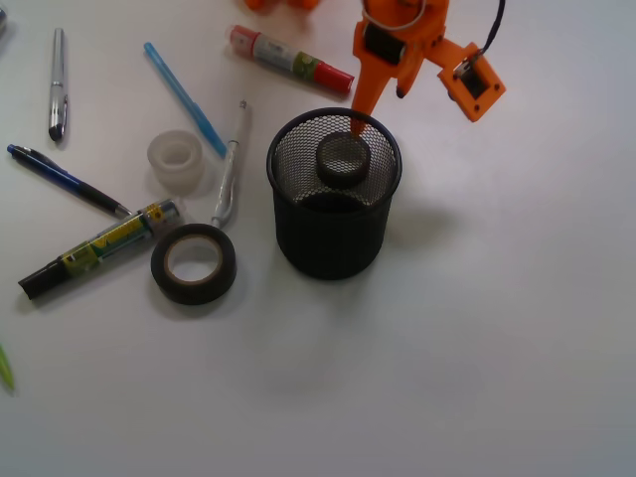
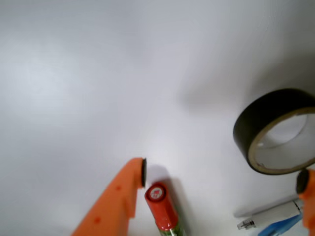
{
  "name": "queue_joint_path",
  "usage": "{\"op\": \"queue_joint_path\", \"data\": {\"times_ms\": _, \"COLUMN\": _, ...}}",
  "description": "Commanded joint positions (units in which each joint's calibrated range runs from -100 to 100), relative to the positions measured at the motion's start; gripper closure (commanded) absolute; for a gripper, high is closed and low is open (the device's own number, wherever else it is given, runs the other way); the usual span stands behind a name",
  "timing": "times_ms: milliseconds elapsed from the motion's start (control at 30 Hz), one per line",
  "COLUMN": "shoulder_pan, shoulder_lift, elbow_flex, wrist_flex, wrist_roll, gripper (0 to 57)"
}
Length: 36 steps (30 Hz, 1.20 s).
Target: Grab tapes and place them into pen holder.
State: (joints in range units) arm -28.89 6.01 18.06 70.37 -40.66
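Front view showed the claw [image 1: 360, 119] above the far rim of the pen holder [image 1: 298, 253], with the small dark grey tape [image 1: 343, 159] lying on the counter behind the holder, seen through its mesh, just below the fingertip; whether they touched could not be told. In the wrist view the jaws stood spread wide, pinching nothing. The translucent white tape [image 1: 177, 161] and the wider black tape [image 1: 194, 263] lay on the counter [image 1: 497, 348] left of the holder, among pens. Both looked light and stiff. The black roll's smooth outside might slip, so a pinch across its wall, one finger inside the core, seemed safest.
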Motion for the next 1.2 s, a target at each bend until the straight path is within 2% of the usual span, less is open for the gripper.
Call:
{"op": "queue_joint_path", "data": {"times_ms": 0, "shoulder_pan": -0.45, "shoulder_lift": 0.75, "elbow_flex": -3.39, "wrist_flex": 0.32, "wrist_roll": -1.32, "gripper": 23.5}}
{"op": "queue_joint_path", "data": {"times_ms": 367, "shoulder_pan": -0.90, "shoulder_lift": 1.00, "elbow_flex": 4.40, "wrist_flex": -10.79, "wrist_roll": -1.61, "gripper": 23.5}}
{"op": "queue_joint_path", "data": {"times_ms": 733, "shoulder_pan": 3.06, "shoulder_lift": 1.34, "elbow_flex": 8.30, "wrist_flex": -11.49, "wrist_roll": -1.56, "gripper": 23.5}}
{"op": "queue_joint_path", "data": {"times_ms": 900, "shoulder_pan": 2.54, "shoulder_lift": 8.82, "elbow_flex": 7.76, "wrist_flex": -14.81, "wrist_roll": -1.56, "gripper": 23.7}}
{"op": "queue_joint_path", "data": {"times_ms": 967, "shoulder_pan": 2.16, "shoulder_lift": 11.54, "elbow_flex": 7.76, "wrist_flex": -15.95, "wrist_roll": -1.61, "gripper": 26.4}}
{"op": "queue_joint_path", "data": {"times_ms": 1033, "shoulder_pan": 2.24, "shoulder_lift": 12.99, "elbow_flex": 7.57, "wrist_flex": -15.95, "wrist_roll": -1.61, "gripper": 31.4}}
{"op": "queue_joint_path", "data": {"times_ms": 1167, "shoulder_pan": 2.16, "shoulder_lift": 12.73, "elbow_flex": 6.58, "wrist_flex": -15.77, "wrist_roll": -1.17, "gripper": 45.0}}
